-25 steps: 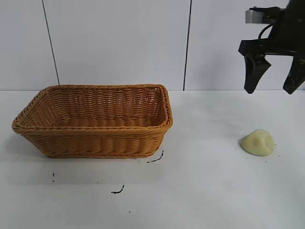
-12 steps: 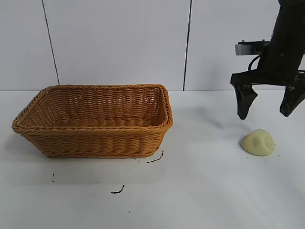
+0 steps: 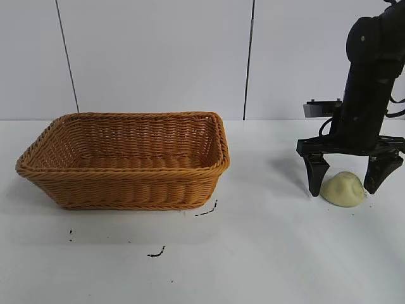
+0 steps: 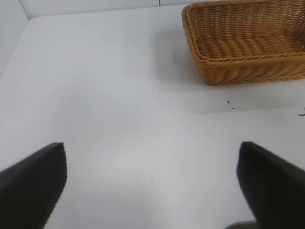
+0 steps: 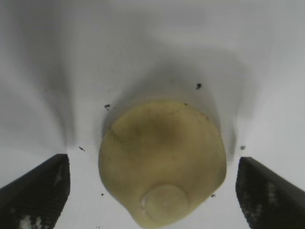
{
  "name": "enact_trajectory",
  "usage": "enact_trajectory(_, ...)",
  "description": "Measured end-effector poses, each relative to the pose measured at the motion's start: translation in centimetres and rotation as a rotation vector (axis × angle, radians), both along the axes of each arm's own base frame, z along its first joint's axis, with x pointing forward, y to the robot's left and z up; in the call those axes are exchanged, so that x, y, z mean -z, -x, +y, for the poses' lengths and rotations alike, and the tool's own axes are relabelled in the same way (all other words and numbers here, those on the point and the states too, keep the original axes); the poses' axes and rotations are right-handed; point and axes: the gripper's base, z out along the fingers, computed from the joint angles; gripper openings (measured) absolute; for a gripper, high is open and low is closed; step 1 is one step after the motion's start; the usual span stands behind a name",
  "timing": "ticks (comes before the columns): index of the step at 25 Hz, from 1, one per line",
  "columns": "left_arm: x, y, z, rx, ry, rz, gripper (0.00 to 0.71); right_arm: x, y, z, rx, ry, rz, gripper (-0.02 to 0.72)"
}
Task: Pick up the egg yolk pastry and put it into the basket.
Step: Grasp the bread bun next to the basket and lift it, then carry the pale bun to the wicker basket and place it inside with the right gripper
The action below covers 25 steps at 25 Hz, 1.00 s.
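I've got the right gripper spread wide, fingers straddling the small pale-yellow dimpled dome pastry on the white table, not touching. Orange-brown woven wicker basket sits well off to its side. Left gripper parked, fingers apart, holding nothing.

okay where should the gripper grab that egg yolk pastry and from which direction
From straight above, pinching the egg yolk pastry low across its wider flanks. It is a dome resting flat on the table, so the top would slip. The open right gripper already straddles it, one finger on each side.
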Motion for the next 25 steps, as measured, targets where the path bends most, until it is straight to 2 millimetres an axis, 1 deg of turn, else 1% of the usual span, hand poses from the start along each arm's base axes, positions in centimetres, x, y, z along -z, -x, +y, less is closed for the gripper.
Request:
enact_trajectory(2,0.0,0.0,0.0,0.0,0.0,0.0,0.697,0.0,0.0,0.0,-0.002,0.003,0.0,0.422)
enact_trajectory(6,0.0,0.0,0.0,0.0,0.0,0.0,0.697,0.0,0.0,0.0,-0.002,0.003,-0.001,0.229)
enact_trajectory(9,0.0,0.0,0.0,0.0,0.0,0.0,0.697,0.0,0.0,0.0,-0.004,0.005,-0.002,0.179)
enact_trajectory(12,0.0,0.0,0.0,0.0,0.0,0.0,0.697,-0.5,0.1,-0.1,-0.004,0.005,-0.002,0.169)
enact_trajectory(13,0.0,0.0,0.0,0.0,0.0,0.0,0.697,-1.1,0.0,-0.1,-0.004,0.006,-0.002,0.166)
enact_trajectory(14,0.0,0.0,0.0,0.0,0.0,0.0,0.697,-1.7,0.0,-0.1,-0.003,0.006,-0.003,0.164)
enact_trajectory(16,0.0,0.0,0.0,0.0,0.0,0.0,0.697,-4.1,-0.4,0.0,-0.003,0.005,-0.028,0.161)
enact_trajectory(19,0.0,0.0,0.0,0.0,0.0,0.0,0.697,-9.0,-1.1,0.0,-0.004,-0.002,-0.104,0.161)
enact_trajectory(22,0.0,0.0,0.0,0.0,0.0,0.0,0.697,-13.2,-1.6,0.1,-0.002,-0.008,-0.176,0.161)
enact_trajectory(25,0.0,0.0,0.0,0.0,0.0,0.0,0.697,-15.7,-2.3,0.1,-0.001,-0.015,-0.242,0.161)
